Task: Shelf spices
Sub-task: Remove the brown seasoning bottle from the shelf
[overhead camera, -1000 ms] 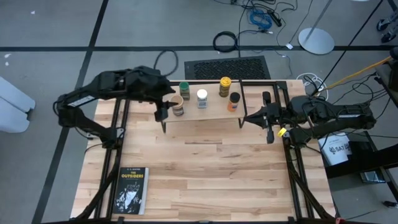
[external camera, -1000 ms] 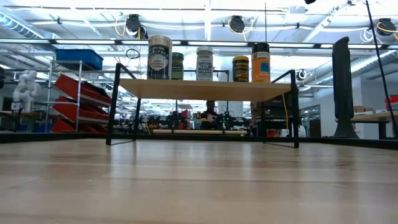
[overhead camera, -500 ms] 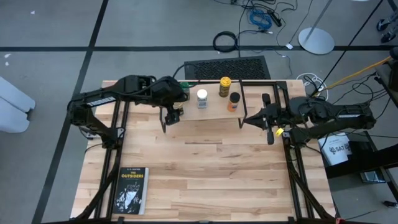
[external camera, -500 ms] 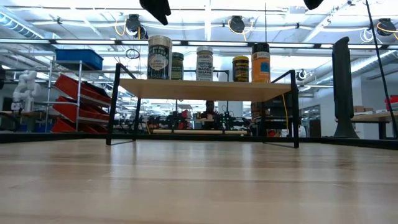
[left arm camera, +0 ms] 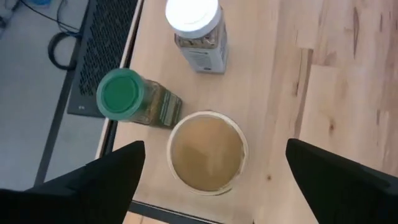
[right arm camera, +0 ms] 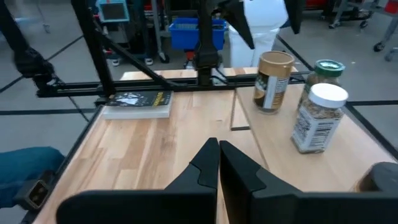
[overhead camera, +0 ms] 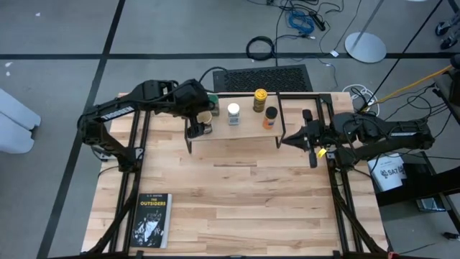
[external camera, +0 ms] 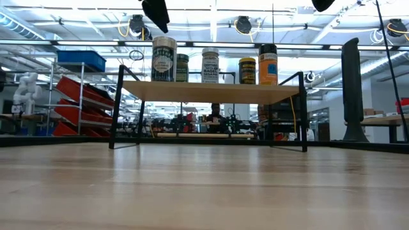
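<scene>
Low view: shelf [external camera: 211, 92] stands on table [external camera: 204, 191].

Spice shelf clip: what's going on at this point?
All five spice jars stand on the small shelf. The left hand hangs open directly above the tan-lidded jar at the shelf's left end, fingers spread to either side and touching nothing. The green-lidded jar and white-lidded jar stand beside it; the yellow-lidded jar and black-lidded jar are further right. The right hand waits shut off the shelf's right end.
</scene>
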Robot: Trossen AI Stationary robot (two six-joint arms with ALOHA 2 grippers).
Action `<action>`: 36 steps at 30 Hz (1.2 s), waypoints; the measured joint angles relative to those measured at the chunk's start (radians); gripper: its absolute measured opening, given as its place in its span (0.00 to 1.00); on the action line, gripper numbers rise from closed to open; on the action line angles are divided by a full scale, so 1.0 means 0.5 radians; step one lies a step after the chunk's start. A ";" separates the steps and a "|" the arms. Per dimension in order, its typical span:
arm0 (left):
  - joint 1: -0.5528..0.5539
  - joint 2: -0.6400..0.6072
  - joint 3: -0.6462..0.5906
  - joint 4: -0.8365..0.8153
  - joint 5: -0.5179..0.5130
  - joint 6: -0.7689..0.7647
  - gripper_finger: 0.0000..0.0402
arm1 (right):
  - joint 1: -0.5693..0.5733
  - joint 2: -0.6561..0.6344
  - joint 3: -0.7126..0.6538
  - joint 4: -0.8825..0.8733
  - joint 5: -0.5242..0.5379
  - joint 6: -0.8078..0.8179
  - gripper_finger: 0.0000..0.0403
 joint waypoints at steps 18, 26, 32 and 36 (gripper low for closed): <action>0.168 0.195 0.000 -0.086 0.182 0.092 1.00 | 0.000 0.000 0.000 0.000 -0.007 0.017 0.00; 0.171 0.217 0.000 -0.127 0.279 0.111 1.00 | 0.000 0.001 -0.001 -0.004 -0.009 0.017 0.00; 0.171 0.216 0.000 -0.129 0.280 0.157 1.00 | 0.000 0.001 -0.001 -0.004 -0.020 0.017 0.00; 0.171 0.215 0.000 -0.129 0.298 0.155 0.97 | 0.000 0.001 -0.001 -0.002 -0.060 0.018 0.00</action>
